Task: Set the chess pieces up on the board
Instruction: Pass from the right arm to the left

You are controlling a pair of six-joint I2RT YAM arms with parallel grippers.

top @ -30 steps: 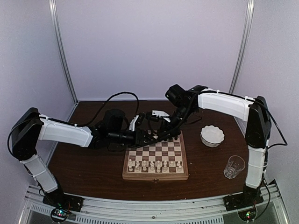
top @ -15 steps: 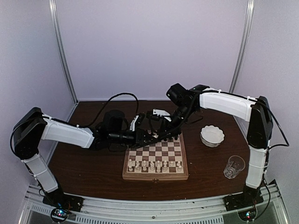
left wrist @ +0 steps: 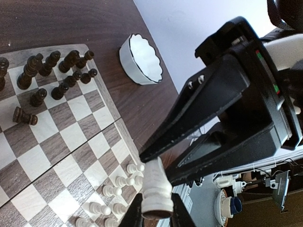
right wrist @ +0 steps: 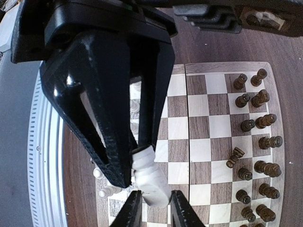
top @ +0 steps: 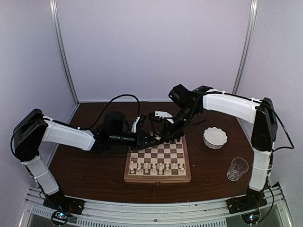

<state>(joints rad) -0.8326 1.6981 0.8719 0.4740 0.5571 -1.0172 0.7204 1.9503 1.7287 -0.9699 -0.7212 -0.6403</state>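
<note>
Top external: bowl (top: 215, 137) and glass (top: 237, 169) stand right of board (top: 158, 152).

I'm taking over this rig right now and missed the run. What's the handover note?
Left hand and right hand: both closed on one white piece, held above the board, apparently mid hand-over.
Board: white pieces stand in the two near rows, dark pieces in the two far rows.
Done: most pieces placed.
Left: place the held white piece; stand up the tipped dark piece lying just in front of the dark rows.
</note>
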